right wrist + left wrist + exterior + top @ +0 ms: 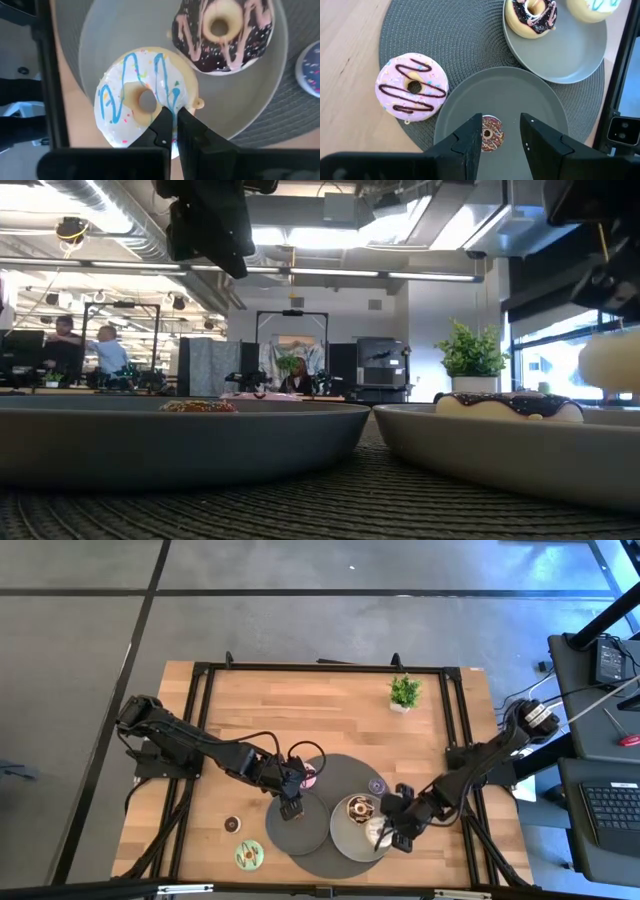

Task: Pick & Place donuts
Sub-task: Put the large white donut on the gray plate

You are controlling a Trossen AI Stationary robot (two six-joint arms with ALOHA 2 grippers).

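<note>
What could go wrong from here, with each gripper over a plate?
The right gripper pinches only the rim of the white-iced donut, so it could slip or tip against the chocolate donut as it lands on the lighter grey plate. The left gripper, open above the mini sprinkled donut, could knock it across the dark grey plate.

Grey floor, ceiling strip lights, perhaps a window at right.

Two plates side by side on mat, w/ mini donut in left one, one donut in right, another held above it. Plant behind.
</note>
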